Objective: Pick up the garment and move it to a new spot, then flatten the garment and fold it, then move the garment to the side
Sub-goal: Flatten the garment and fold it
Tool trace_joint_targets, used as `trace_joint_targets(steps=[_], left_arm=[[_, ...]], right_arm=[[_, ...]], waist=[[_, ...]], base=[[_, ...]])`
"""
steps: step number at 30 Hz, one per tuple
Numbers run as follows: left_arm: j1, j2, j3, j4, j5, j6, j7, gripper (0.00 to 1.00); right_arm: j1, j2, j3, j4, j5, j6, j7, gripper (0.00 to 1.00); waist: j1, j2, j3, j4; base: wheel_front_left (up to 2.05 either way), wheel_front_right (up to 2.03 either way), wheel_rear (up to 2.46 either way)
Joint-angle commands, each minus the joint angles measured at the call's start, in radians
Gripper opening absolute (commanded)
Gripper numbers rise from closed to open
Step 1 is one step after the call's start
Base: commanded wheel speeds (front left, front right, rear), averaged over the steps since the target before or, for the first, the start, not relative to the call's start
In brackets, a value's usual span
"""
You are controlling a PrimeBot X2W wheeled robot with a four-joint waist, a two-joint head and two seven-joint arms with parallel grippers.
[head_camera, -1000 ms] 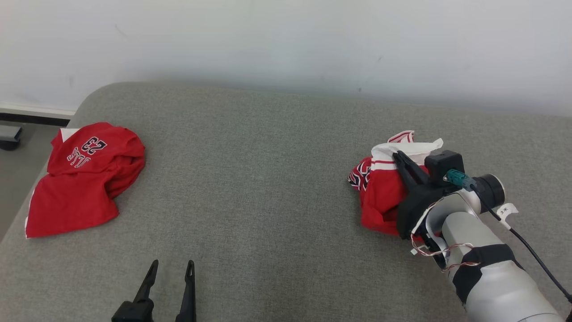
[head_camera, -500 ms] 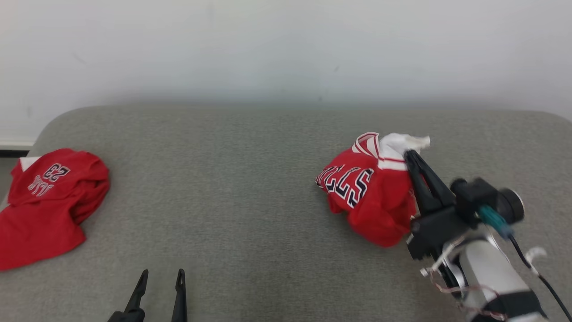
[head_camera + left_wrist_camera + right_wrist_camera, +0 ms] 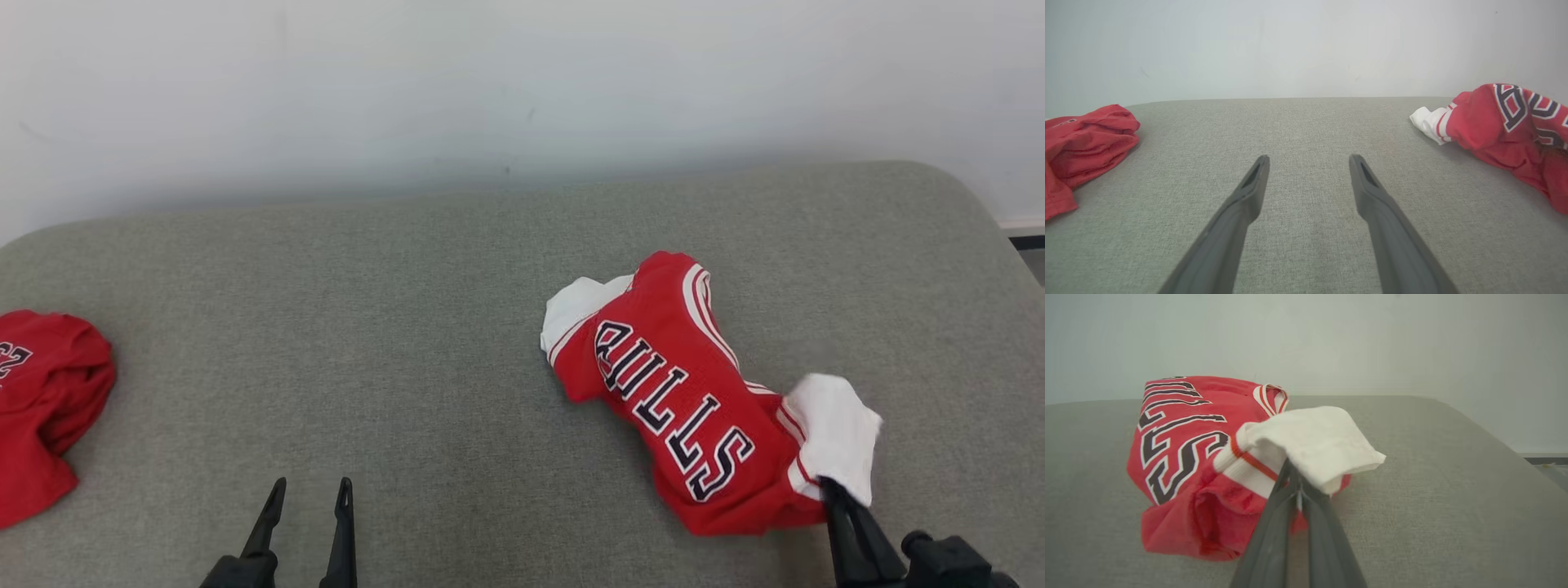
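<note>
Head view: red garment (image 3: 686, 408) with dark lettering lies crumpled on grey cushion (image 3: 367, 327), right of centre, with one white sleeve (image 3: 833, 433) at its near-right end and another white bit at its far-left end. At lower right, right gripper (image 3: 834, 490) has fingers pressed together, tips at sleeve's lower edge, pinching it. At lower left, left gripper (image 3: 312, 488) has fingers spread with nothing between them, well apart from garment. At far left edge of cushion sits other shirt (image 3: 41, 408), also red, well apart. Left wrist view: left gripper (image 3: 1309, 159) gapes over bare cushion, with garment (image 3: 1494, 122) off to right and other shirt (image 3: 1081, 139) off to left, neither near its tips. Right wrist view: right gripper (image 3: 1294, 486) is clenched, tips buried under sleeve (image 3: 1314, 445) where white cloth meets striped trim. Rest of garment (image 3: 1184, 457) slumps on cushion behind and left of grip. Judgement: cloth looks soft, light and limp, so from a single pinch it will likely sag, bunch and drag along cushion rather than lift clean. It doesn't look fragile or likely to slip. Sleeve hold is fine for hauling, poor for spreading. For flattening, better holds are two spread points, shoulders or hem corners, one per gripper. Thicker trim probably gives firmer bite than thin body cloth.
</note>
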Motion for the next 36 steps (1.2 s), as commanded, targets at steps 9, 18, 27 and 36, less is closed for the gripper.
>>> trace_joint_targets(steps=[9, 18, 27, 36], left_arm=[[-0.005, -0.009, 0.018, 0.014, 0.016, -0.016, -0.003, 1.0], [0.005, -0.017, 0.03, 0.023, 0.024, -0.03, -0.003, 1.0], [0.004, -0.025, 0.029, 0.024, 0.036, -0.034, -0.003, 1.0], [-0.013, -0.031, 0.025, 0.027, 0.042, -0.041, -0.003, 1.0]], right_arm=[[0.034, 0.027, -0.024, -0.069, 0.017, -0.002, -0.018, 1.0], [0.02, -0.003, -0.019, -0.139, 0.032, -0.002, -0.018, 1.0], [-0.119, -0.071, -0.012, 0.023, 0.034, -0.002, 0.011, 1.0], [-0.285, -0.151, 0.019, 0.34, 0.064, -0.002, 0.053, 1.0]], waist=[[0.0001, 0.0, 0.002, -0.017], [0.0001, 0.0, -0.019, -0.002], [0.0001, 0.0, -0.019, 0.056], [0.0001, 0.0, 0.012, 0.094]], base=[[0.0, 0.0, 0.0], [0.0, 0.0, 0.0], [0.0, 0.0, 0.0], [0.0, 0.0, 0.0]])
